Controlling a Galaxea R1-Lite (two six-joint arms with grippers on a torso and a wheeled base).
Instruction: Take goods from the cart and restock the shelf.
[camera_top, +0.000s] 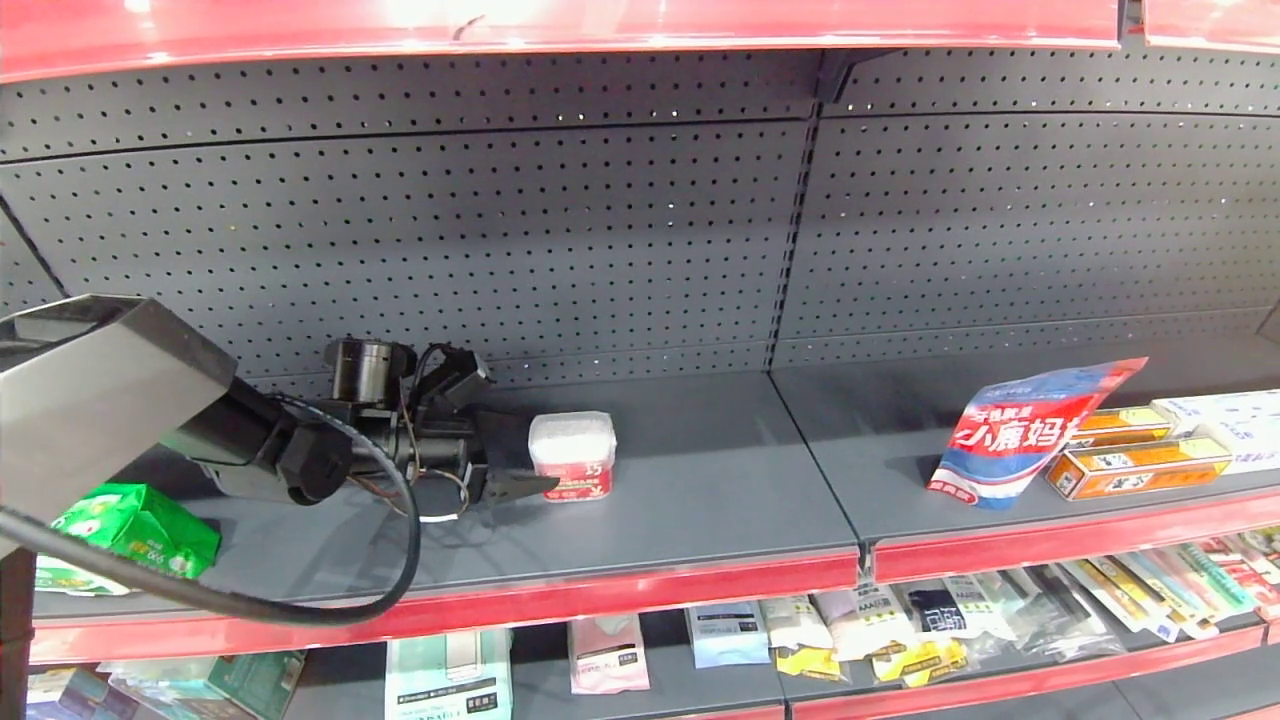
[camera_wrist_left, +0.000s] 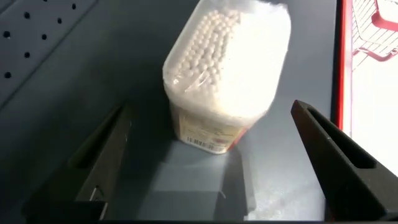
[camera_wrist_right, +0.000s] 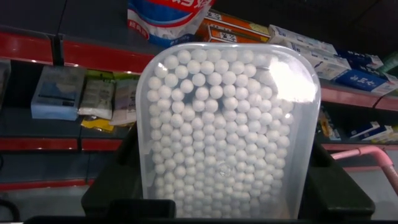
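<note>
- The cotton-swab tub (camera_top: 572, 455) stands upright on the shelf (camera_top: 700, 480), in the left bay, about midway between the perforated back panel and the red front edge.
- My left arm's fingers (camera_wrist_left: 102, 158) are spread wide. The tub's near end sits between their tips, with a gap on each side, so nothing is pinched.
- The tub's long side slants away from the wrist, at an angle to the arm. I judge a straight pull back along the arm's line would clear it without a nudge.
- The left wrist view shows those side gaps. The head view hides them behind the nearer finger, but places the tub on the shelf.
- The right arm's fingers (camera_wrist_right: 339, 190) look pressed on a second tub (camera_wrist_right: 227, 124), which I read as held. Behind it lie a blue-and-red bag (camera_wrist_right: 168, 15) and lower shelf rows.
</note>
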